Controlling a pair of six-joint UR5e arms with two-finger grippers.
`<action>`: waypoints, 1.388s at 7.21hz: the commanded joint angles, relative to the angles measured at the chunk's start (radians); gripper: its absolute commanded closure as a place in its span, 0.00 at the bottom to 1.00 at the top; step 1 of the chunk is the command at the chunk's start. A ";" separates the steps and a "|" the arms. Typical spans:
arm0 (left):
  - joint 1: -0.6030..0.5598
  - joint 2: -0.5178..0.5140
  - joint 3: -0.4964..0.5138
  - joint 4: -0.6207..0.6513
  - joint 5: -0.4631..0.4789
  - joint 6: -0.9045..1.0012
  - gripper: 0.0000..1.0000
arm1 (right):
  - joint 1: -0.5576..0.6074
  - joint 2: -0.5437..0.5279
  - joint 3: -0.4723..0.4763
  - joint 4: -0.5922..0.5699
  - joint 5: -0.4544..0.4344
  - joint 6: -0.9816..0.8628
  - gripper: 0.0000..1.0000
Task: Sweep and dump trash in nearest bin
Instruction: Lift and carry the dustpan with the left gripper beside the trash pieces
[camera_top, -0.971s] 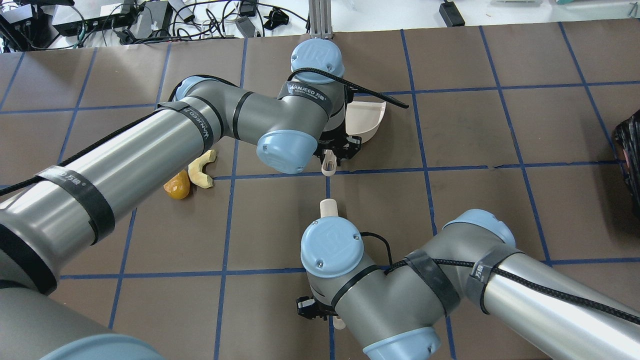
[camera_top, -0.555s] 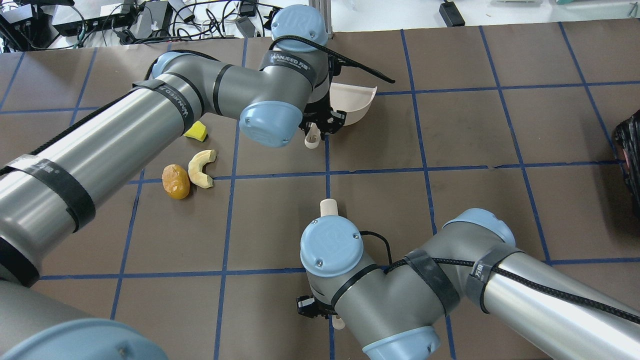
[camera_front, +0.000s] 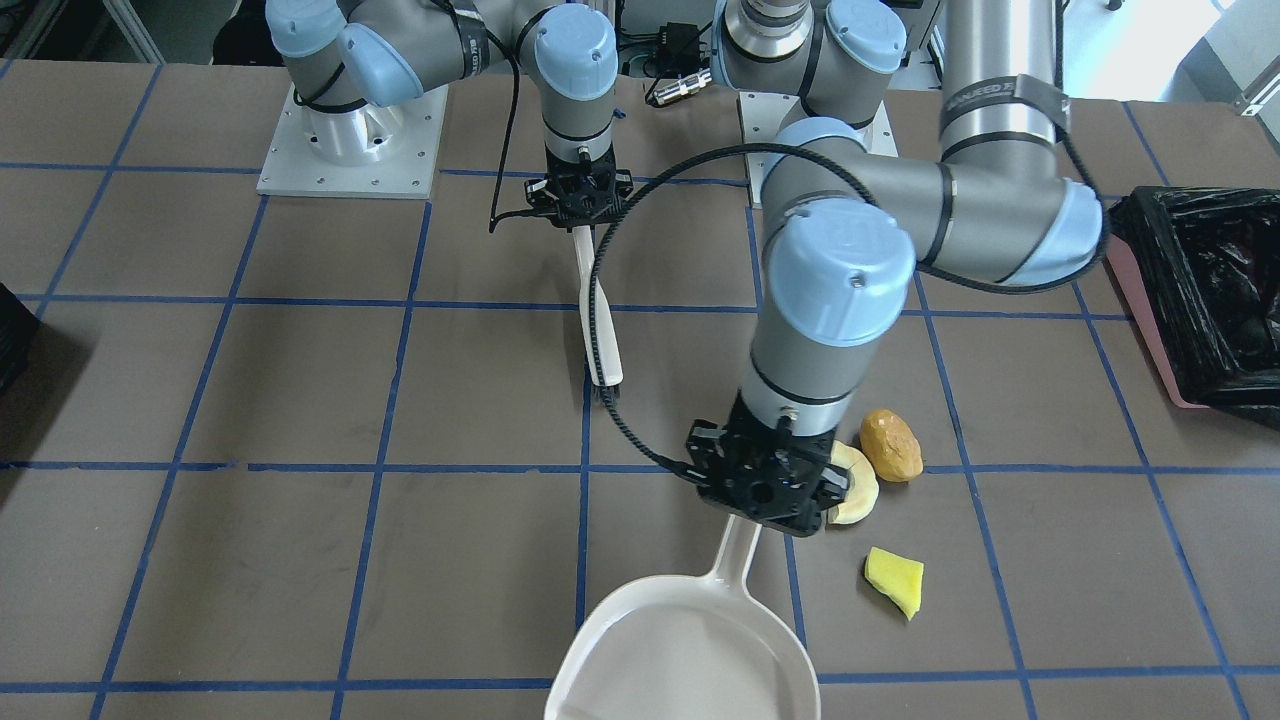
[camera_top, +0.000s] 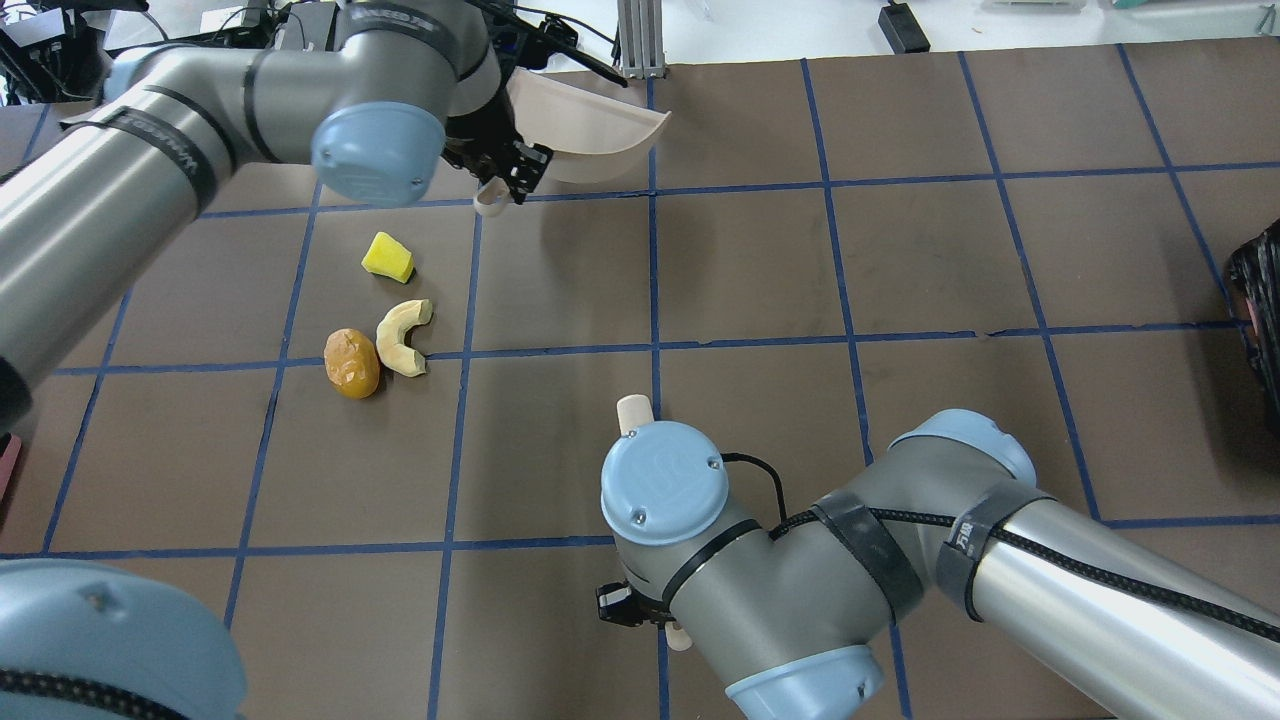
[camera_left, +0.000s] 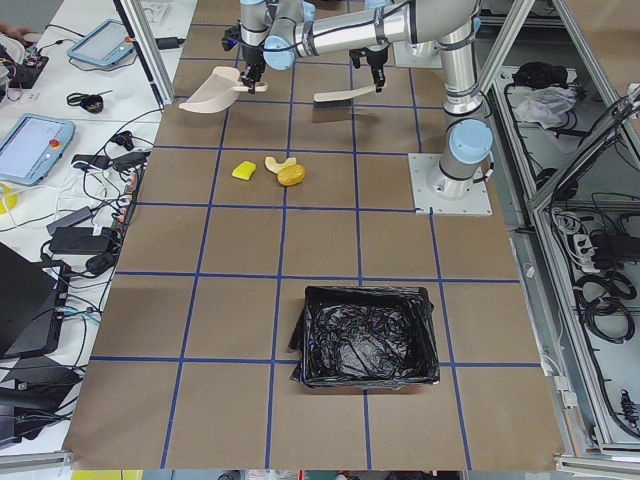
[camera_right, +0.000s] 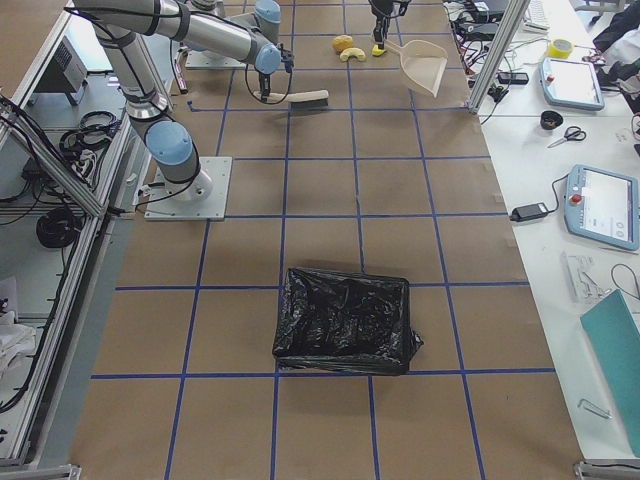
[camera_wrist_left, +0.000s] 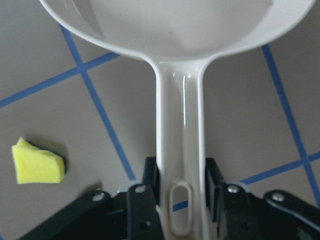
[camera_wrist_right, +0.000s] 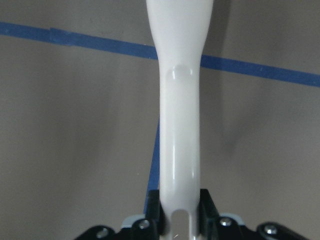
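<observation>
My left gripper (camera_front: 765, 490) (camera_top: 500, 170) is shut on the handle of a cream dustpan (camera_front: 680, 650) (camera_top: 590, 125) (camera_wrist_left: 175, 25), held at the far table edge. Three scraps lie beside it: a yellow wedge (camera_front: 895, 580) (camera_top: 388, 257) (camera_wrist_left: 37, 162), a pale curved rind (camera_top: 403, 337) and a brown lump (camera_front: 890, 445) (camera_top: 351, 363). My right gripper (camera_front: 582, 210) (camera_wrist_right: 180, 205) is shut on the white handle of a brush (camera_front: 600, 330) (camera_wrist_right: 180, 100), mid-table, apart from the scraps. The pink-sided bin (camera_front: 1140, 300) (camera_left: 365, 335) with a black bag stands at the table's left end.
A second black-lined bin (camera_right: 345, 320) (camera_top: 1260, 320) stands at the table's right end. Cables and boxes (camera_top: 200, 40) lie past the far edge, behind the dustpan. The brown mat has a blue tape grid (camera_top: 655, 350).
My left arm has carried the dustpan toward the far edge and to the left, uncovering the yellow wedge. The right arm with the brush has shifted only slightly.
</observation>
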 joint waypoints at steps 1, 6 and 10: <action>0.195 0.067 -0.011 -0.083 0.003 0.400 1.00 | -0.022 -0.032 -0.015 0.002 -0.004 0.053 1.00; 0.707 0.136 -0.087 -0.168 -0.029 1.317 1.00 | -0.059 -0.060 -0.041 -0.004 -0.003 0.277 1.00; 0.850 0.069 -0.094 -0.072 -0.034 1.719 1.00 | -0.059 -0.046 -0.082 0.011 -0.007 0.287 1.00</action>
